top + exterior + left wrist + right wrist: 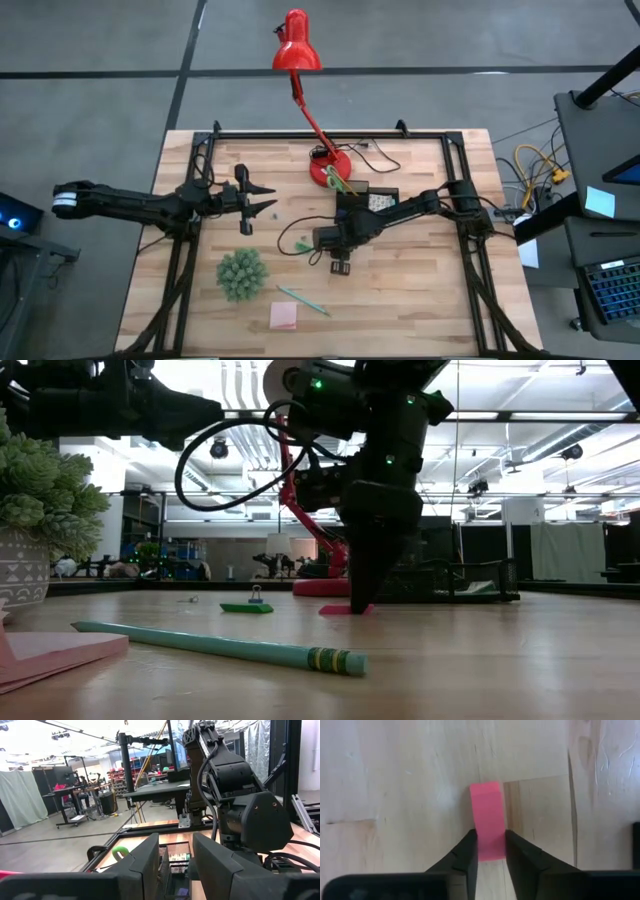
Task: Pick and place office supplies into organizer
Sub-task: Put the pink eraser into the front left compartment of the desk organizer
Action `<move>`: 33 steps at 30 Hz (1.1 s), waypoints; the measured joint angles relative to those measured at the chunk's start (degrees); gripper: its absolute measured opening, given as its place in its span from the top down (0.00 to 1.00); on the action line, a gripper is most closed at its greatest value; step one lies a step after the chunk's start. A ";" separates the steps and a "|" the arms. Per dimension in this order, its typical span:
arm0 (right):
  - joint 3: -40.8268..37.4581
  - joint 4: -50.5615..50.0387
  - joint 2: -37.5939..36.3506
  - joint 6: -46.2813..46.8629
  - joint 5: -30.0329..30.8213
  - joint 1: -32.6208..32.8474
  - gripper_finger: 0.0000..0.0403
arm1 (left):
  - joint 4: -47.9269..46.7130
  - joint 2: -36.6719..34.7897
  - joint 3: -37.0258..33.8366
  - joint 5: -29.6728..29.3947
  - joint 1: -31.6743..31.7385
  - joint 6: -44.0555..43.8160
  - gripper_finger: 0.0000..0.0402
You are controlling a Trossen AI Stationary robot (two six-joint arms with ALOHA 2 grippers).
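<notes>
We see the right gripper (490,851) down at mid-table, its fingers pressed against both sides of a small red-pink piece (488,827) lying on the wood. From above, the arm hides that piece. The left gripper (262,197) hovers part-open, empty. The organizer (372,198) is half covered.

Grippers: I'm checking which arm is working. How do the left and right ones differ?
The left gripper is held level above the table; the right gripper points straight down at it. The left gripper's fingers stand apart on nothing; the right gripper's pinch a pink block. Both are dark and two-fingered.
</notes>
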 joint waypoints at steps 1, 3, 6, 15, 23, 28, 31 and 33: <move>-0.02 -0.05 0.00 -0.31 -0.39 0.00 0.82 | 0.00 -0.01 0.00 -0.02 0.02 0.00 0.73; -0.02 -0.14 0.00 -0.85 -1.09 -0.04 0.85 | 0.00 -0.01 0.00 0.00 0.02 0.01 0.73; -0.04 -0.22 0.04 -0.97 -1.12 -0.04 0.85 | -0.02 0.00 0.00 0.00 0.00 0.00 0.73; -0.13 -0.09 -0.65 -1.44 -1.15 -0.04 0.85 | 0.00 0.00 0.00 -0.01 0.02 0.01 0.73; 0.57 -1.82 -1.83 -1.44 -1.97 0.17 0.85 | -0.01 0.00 0.00 -0.01 0.02 0.01 0.73; 1.32 -4.20 -2.40 -1.44 -1.51 0.10 0.85 | 0.00 0.00 0.00 -0.02 0.00 0.02 0.73; 1.33 -4.28 -3.12 -1.46 -1.21 0.04 0.85 | -0.02 0.00 0.00 -0.01 0.00 0.02 0.73; 1.36 -4.94 -3.88 -1.49 -0.59 0.04 0.85 | 0.02 0.00 0.00 -0.01 0.01 0.01 0.73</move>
